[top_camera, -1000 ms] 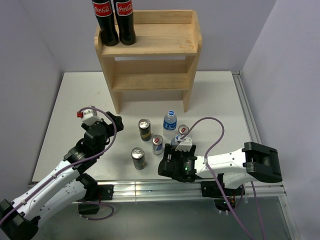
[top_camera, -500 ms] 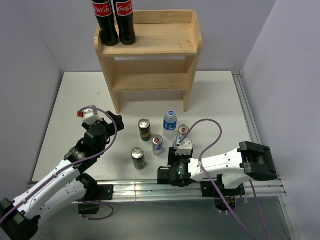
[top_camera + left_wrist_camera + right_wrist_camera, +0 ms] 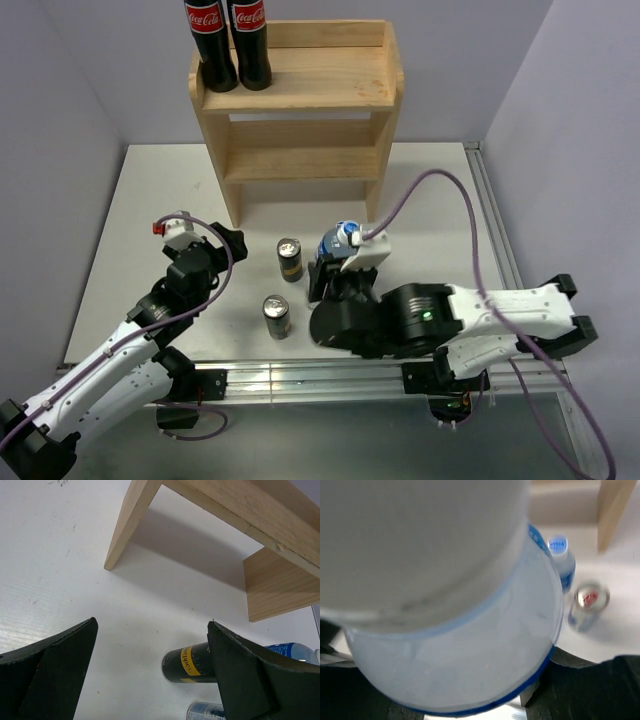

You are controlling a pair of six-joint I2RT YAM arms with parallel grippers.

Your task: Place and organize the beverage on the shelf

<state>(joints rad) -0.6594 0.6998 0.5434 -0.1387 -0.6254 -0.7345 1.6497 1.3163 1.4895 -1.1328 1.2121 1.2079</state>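
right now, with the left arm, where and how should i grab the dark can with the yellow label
Probably grip the dark can across its round side wall at mid-height, coming in level from its left. It stands upright, nothing stands on that side, and the open left gripper sits there; the right gripper, holding a water bottle, crowds its right.

Overhead, both wrists close, toward shelf [image 3: 320, 80]

Both arms wear white shells over black joints; the left arm [image 3: 110, 360] is plain, the right arm [image 3: 500, 315] shows a small green light [image 3: 427, 314]. A purple cable [image 3: 440, 190] loops off each. The left claw [image 3: 151, 625] has matte black, wedge-shaped fingers [image 3: 55, 665], with a red tab [image 3: 159, 227] at its wrist
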